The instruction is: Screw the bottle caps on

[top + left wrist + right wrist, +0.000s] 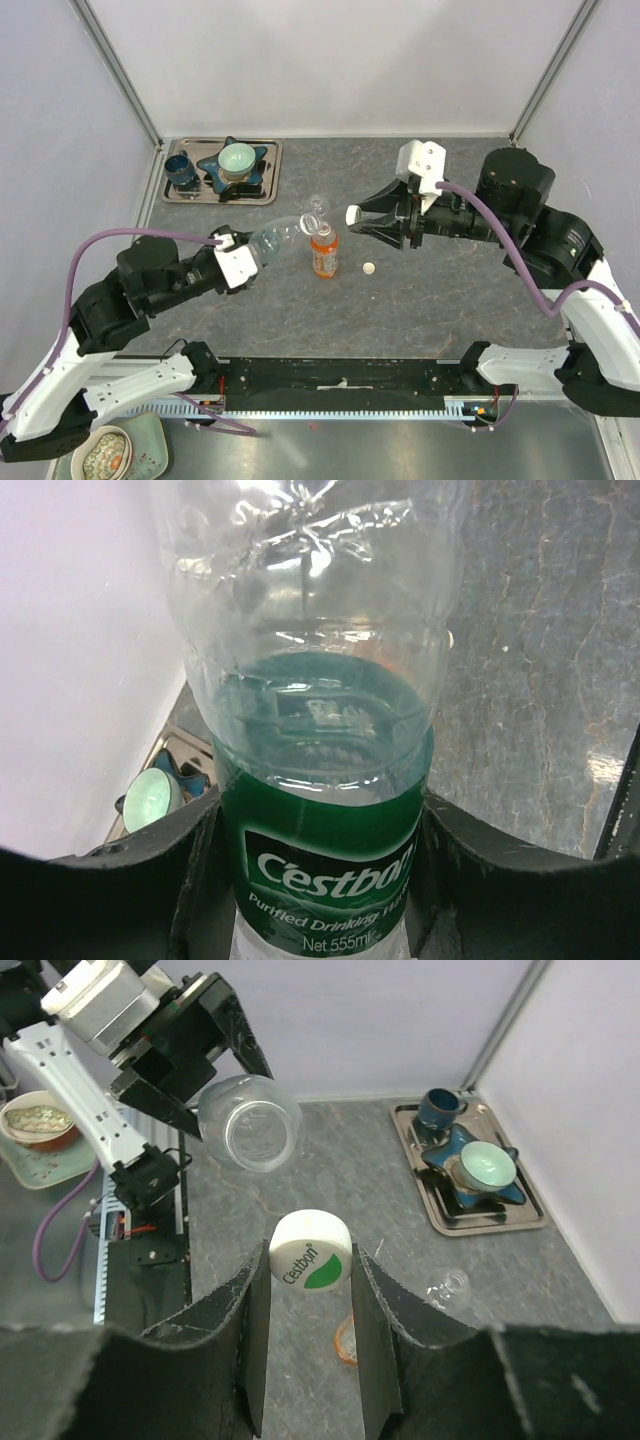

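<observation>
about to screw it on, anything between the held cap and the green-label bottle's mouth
Nothing visible. In the right wrist view the cap faces the held bottle across open air; the orange bottle stands lower, on the table below the gap.

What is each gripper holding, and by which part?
The left gripper holds the green-labelled bottle around its label band. The right gripper pinches the white cap by its side wall.
</observation>
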You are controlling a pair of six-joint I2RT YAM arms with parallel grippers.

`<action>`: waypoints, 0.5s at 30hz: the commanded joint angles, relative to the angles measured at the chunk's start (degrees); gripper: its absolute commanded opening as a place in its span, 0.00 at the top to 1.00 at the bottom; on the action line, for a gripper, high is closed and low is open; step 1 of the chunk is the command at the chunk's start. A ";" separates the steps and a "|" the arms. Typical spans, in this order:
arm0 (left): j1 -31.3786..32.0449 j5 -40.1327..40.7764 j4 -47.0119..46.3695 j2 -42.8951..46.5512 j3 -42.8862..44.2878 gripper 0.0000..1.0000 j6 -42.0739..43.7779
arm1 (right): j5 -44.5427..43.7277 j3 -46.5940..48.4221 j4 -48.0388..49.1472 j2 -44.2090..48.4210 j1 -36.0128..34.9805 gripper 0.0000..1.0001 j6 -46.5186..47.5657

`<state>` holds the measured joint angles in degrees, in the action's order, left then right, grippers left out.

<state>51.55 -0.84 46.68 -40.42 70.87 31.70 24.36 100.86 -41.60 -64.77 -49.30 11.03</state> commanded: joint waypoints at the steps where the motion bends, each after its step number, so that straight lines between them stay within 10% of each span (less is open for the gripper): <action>1: -0.83 -3.72 0.70 0.43 -1.00 0.59 -2.44 | 8.67 6.18 -6.02 -3.25 -0.18 0.65 3.91; 15: -1.45 -8.38 0.70 0.52 -5.04 0.47 0.02 | 13.70 8.04 -12.01 -7.91 -0.18 0.64 8.13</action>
<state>50.43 -6.59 47.92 -40.29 66.85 31.18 35.22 109.21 -53.25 -72.84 -49.30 17.50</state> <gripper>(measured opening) 0.610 0.403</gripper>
